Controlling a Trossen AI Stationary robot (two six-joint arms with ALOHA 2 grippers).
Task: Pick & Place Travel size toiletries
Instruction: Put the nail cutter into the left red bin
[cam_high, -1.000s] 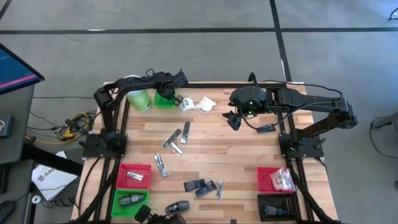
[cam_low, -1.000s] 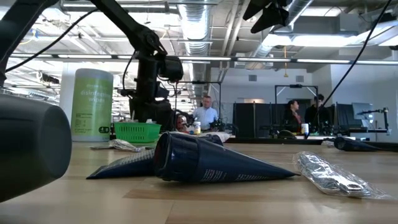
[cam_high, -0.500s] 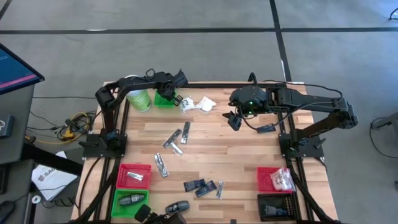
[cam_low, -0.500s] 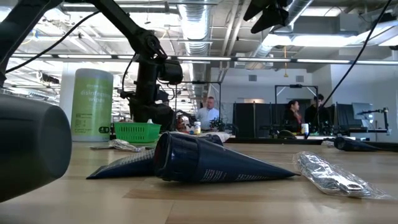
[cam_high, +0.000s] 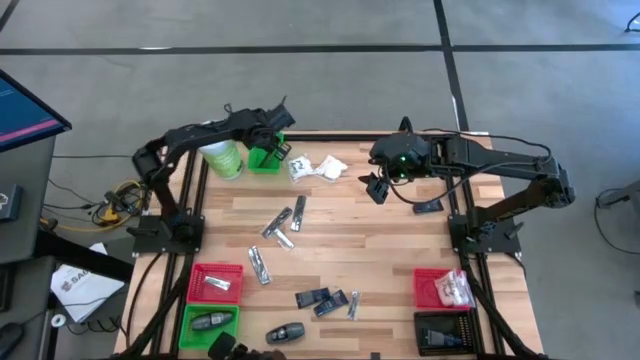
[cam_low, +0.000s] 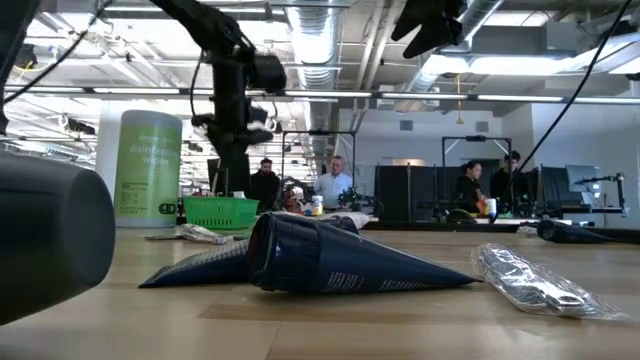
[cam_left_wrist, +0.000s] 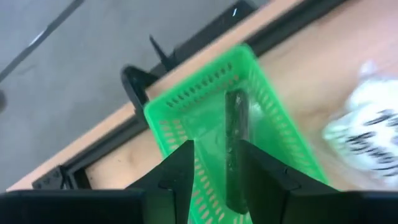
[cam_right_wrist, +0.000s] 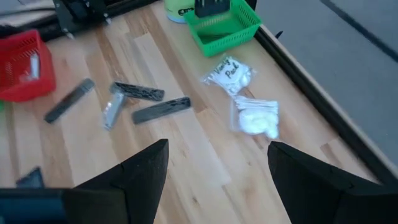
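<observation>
The left claw (cam_high: 277, 150) hangs over the small green basket (cam_high: 262, 160) at the far edge of the worktop (cam_high: 390, 260), its fingers parted a little and grasping nothing; a slim dark packet (cam_left_wrist: 236, 146) lies inside that basket, seen between the fingers in the left wrist view; a tall green canister (cam_high: 224, 157) stands just beside the basket, toward the worktop's left edge.

Two white sachets (cam_high: 310, 168) lie near the basket on its other side; slim silvery packets (cam_high: 283, 222) are scattered toward the middle of the worktop, well apart from the basket; flat dark packets (cam_high: 322, 299) lie farther toward the near edge.

The right claw (cam_high: 374, 187) hovers released above bare wood beyond the sachets, holding nothing.

At the near edge stand a red bin (cam_high: 215, 283), a green bin (cam_high: 208, 323), another red bin (cam_high: 440, 288) and a black bin (cam_high: 446, 334); what each holds is hard to make out.

In the low view a dark packet (cam_low: 340, 262) blocks much of the worktop; people (cam_low: 334, 183) show in the room behind.
</observation>
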